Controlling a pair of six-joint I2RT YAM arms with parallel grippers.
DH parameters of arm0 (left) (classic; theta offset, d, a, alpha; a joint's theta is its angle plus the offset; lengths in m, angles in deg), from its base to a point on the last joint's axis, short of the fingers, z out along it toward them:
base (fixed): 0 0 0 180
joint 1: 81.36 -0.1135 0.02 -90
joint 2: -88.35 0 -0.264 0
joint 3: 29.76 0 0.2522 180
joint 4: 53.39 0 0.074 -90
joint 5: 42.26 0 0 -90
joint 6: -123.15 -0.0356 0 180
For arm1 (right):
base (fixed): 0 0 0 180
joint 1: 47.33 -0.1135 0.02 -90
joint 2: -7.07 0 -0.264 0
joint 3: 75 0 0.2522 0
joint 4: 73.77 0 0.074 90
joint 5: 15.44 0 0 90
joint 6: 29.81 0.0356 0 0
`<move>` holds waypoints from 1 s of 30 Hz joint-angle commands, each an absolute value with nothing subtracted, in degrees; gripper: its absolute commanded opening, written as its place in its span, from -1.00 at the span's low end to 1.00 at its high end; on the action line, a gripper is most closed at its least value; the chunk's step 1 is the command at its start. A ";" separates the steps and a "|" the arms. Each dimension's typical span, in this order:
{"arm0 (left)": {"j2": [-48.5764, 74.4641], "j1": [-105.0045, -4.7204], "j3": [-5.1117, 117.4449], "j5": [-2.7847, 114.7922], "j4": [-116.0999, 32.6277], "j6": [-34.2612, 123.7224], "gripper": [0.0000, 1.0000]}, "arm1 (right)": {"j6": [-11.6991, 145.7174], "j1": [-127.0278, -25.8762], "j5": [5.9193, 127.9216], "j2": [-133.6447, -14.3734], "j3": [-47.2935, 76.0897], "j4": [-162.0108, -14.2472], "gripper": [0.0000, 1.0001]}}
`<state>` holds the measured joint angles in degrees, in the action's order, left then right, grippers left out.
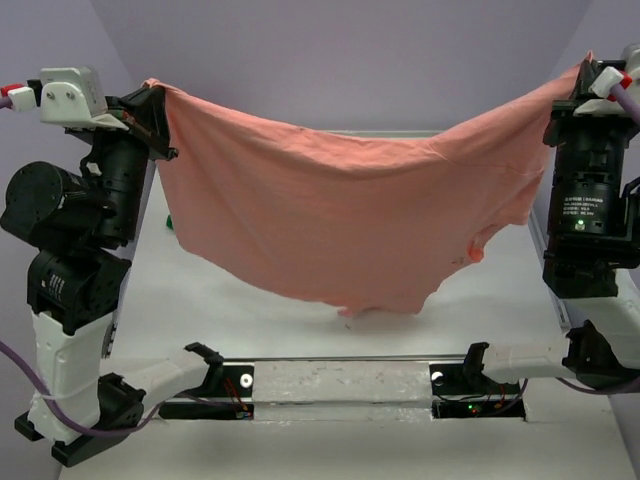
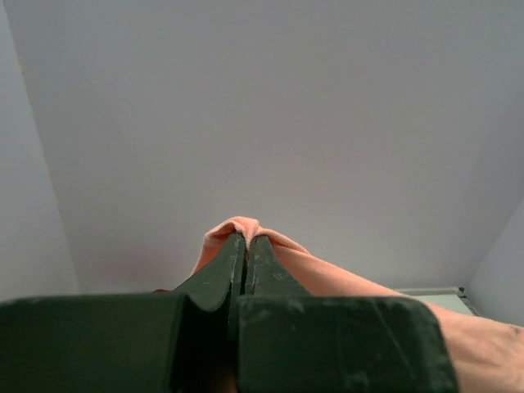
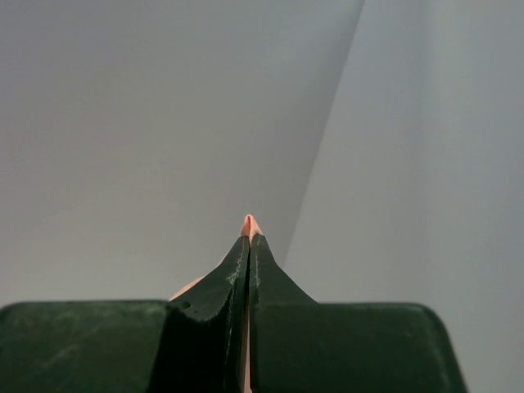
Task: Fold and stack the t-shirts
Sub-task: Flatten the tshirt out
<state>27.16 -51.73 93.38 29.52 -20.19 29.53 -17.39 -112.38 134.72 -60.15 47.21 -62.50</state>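
Note:
The salmon-pink t-shirt [image 1: 350,210] hangs spread in the air between both arms, sagging in the middle, its lowest edge just above the table. My left gripper [image 1: 152,95] is shut on its upper left corner; a fold of pink cloth [image 2: 237,227] bulges over the left gripper [image 2: 247,239] tips. My right gripper [image 1: 583,75] is shut on the upper right corner, and a sliver of pink t-shirt [image 3: 249,223] pokes past the right gripper [image 3: 249,239] tips. A small bit of bright green t-shirt [image 1: 168,222] peeks out behind the hanging cloth's left edge. The dark red one is out of view.
The white table [image 1: 200,300] lies below the hanging shirt, with a raised rim along its right side [image 1: 545,260]. Purple-grey walls close in behind and at both sides. The arm bases and a rail [image 1: 340,382] run along the near edge.

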 commanded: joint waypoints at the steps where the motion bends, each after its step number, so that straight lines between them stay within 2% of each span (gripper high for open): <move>1: 25.86 -51.39 89.30 26.48 -21.08 28.41 -1.00 | -26.90 -113.33 135.65 -63.15 47.92 -53.17 -1.00; 6: 24.19 -51.48 84.82 25.59 -23.98 28.14 -1.00 | -27.97 -113.33 134.16 -67.11 52.05 -51.15 -1.00; 13: 22.87 -52.62 76.37 27.61 -30.75 30.42 -1.00 | -17.35 -107.63 131.96 -68.69 50.29 -59.29 -1.00; 17: 18.23 -52.97 82.86 28.40 -29.79 29.29 -1.00 | -14.17 -104.29 129.94 -72.02 55.90 -64.58 -1.00; 19: 14.20 -53.58 92.14 30.07 -28.83 28.76 -1.00 | -7.68 -101.14 127.66 -74.39 61.16 -72.89 -1.00; 20: 12.26 -54.11 92.19 30.86 -27.78 28.76 -1.00 | -5.92 -101.11 126.60 -75.10 61.98 -74.51 -1.00; 23: 6.11 -55.43 101.49 32.53 -25.57 29.11 -1.00 | 4.09 -94.63 122.22 -76.95 63.92 -81.36 -1.00; 25: 1.46 -56.48 106.85 34.55 -24.70 29.63 -1.00 | 13.73 -88.57 117.22 -79.14 65.59 -92.15 -1.00; 27: -2.34 -57.63 112.98 36.74 -22.51 29.81 -1.00 | 20.42 -82.78 113.95 -81.68 66.28 -95.95 -1.00; 30: -7.35 -60.70 116.96 40.00 -22.23 31.12 -1.00 | 24.41 -79.24 109.29 -84.50 67.60 -99.91 -1.00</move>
<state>-2.00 -57.66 112.07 34.79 -22.27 29.86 12.14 -83.38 118.07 -81.13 65.17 -89.07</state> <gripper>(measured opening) 0.026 0.012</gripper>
